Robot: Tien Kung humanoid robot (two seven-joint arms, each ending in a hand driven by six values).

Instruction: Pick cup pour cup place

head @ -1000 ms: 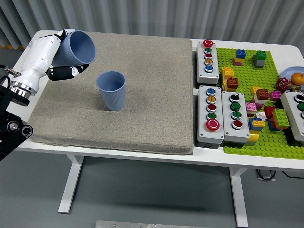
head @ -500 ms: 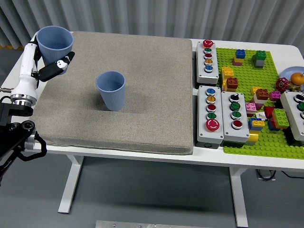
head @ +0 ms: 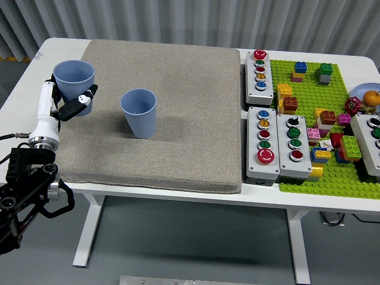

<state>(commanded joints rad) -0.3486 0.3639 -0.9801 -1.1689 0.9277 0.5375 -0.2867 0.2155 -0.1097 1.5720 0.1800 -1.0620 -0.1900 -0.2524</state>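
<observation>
Lowered and turned upright since a second ago, when tilted mouth-forward high at the mat's far left corner: held cup (head: 74, 79), now near the left edge of the grey mat (head: 178, 119), mouth up, base at or just above the mat surface, contact not clear. Wrapped around its lower left side, the left robot hand (head: 65, 102), grasping the cup, with dark fingertips (head: 83, 102) pressed across the front of the wall and the white forearm running down and left toward the desk's near-left edge. Unmoved between the two moments: second cup (head: 139, 113), same blue, upright on the mat just to the right of the held one, apart from it and untouched by the robot hand. No sign of the right arm anywhere. Spread over most of the white desk (head: 24, 89), the mat; to its right, several grey button boxes (head: 263, 142) with coloured buttons, set side by side between the mat and a green baseplate (head: 332, 178) strewn with toy bricks. At the far right edge, a plate with an orange fruit (head: 371, 98), partly cut off.
</observation>
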